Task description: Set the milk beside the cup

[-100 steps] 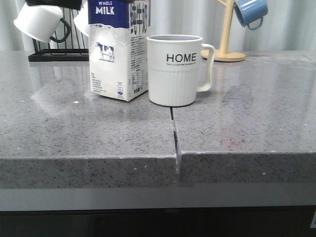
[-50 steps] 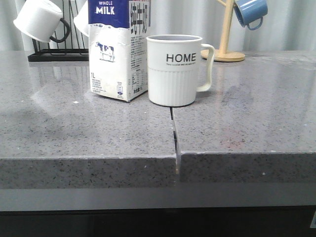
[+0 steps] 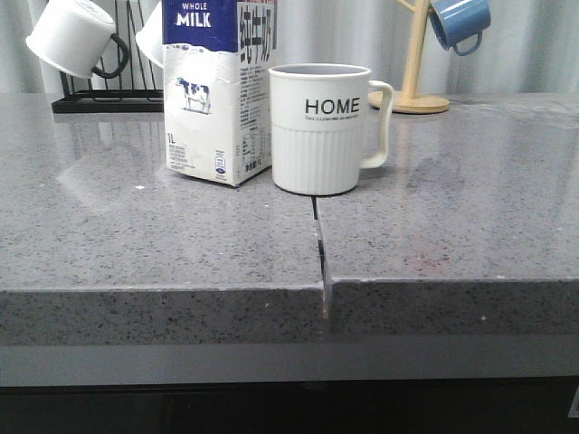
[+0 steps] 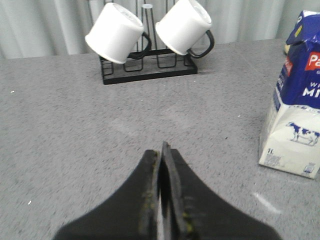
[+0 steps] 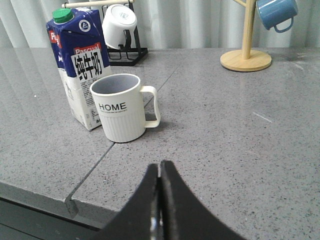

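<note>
Grey speckled stone table (image 3: pixel 452 235), glossy, split by a seam running toward the front edge; pale curtain behind. Milk (image 3: pixel 217 90) upright on the table, just left of the cup (image 3: pixel 318 127), the two side by side and perhaps touching, hard to tell from the front view. Green cap on the carton in the right wrist view. Cup upright, handle to the right, grey inside and seemingly empty. Behind: black rack (image 4: pixel 150 70) holding two tilted white mugs (image 4: pixel 117 32); wooden stand (image 5: pixel 246 59) with a blue mug (image 5: pixel 276 12) hanging. Left claw (image 4: pixel 161 150) pressed together, holding nothing, well apart from the milk. Right claw (image 5: pixel 160 167) likewise pressed together, empty.
</note>
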### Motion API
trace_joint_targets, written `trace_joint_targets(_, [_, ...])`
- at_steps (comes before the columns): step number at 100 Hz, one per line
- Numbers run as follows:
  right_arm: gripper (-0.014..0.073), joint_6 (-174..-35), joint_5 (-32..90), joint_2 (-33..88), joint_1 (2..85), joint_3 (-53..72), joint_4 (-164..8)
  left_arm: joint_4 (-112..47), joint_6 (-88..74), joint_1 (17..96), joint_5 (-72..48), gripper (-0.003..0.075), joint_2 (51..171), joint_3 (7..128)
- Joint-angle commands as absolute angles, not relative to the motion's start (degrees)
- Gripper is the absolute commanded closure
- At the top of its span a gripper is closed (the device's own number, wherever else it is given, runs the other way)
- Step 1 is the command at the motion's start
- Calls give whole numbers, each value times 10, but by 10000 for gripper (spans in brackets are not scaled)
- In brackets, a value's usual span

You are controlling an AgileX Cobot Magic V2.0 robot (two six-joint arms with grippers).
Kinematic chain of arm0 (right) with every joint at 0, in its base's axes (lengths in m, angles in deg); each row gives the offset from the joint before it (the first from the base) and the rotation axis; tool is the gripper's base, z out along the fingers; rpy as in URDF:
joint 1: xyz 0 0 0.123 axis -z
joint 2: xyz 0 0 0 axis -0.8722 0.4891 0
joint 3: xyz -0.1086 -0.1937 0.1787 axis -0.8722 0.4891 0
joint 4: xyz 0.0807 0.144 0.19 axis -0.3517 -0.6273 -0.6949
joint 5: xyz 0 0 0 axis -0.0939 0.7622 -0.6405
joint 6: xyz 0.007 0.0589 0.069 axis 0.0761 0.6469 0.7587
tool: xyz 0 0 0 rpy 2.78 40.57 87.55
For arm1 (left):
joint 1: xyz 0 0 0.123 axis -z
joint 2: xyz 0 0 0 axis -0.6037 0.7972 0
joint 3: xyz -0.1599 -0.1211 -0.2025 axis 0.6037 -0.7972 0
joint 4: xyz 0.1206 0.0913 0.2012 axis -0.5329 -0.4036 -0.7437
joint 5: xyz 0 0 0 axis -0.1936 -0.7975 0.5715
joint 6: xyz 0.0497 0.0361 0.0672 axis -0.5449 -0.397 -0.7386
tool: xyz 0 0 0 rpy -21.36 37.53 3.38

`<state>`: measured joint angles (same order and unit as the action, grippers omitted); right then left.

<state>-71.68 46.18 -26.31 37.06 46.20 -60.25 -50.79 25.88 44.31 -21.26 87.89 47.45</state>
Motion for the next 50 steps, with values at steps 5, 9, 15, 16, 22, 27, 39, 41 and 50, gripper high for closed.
trace_joint_targets(5, [664,-722,420,-256,370,449,-601,-510,259,431,-197,741,832,467])
trace_joint_targets(9, [664,-722,420,-256,370,449,-601,-516,259,428,-200,741,815,458])
trace_joint_targets(15, [664,-722,420,-256,370,449,-601,-520,259,426,-202,741,794,445])
trace_joint_targets(16, [664,-722,420,-256,370,449,-601,-520,259,426,-202,741,788,444])
trace_joint_targets(22, [664,-722,420,-256,370,449,-601,-520,259,420,-208,741,767,431])
trace_joint_targets(27, [664,-722,420,-256,370,449,-601,-520,259,414,-211,741,750,421])
trace_joint_targets(39, [664,-722,420,-256,370,449,-601,-533,259,399,-212,741,711,394])
trace_joint_targets(41, [664,-722,420,-256,370,449,-601,-533,259,397,-214,741,705,389])
trace_joint_targets(50, [664,-722,420,-256,370,449,-601,-533,259,392,-208,741,683,366])
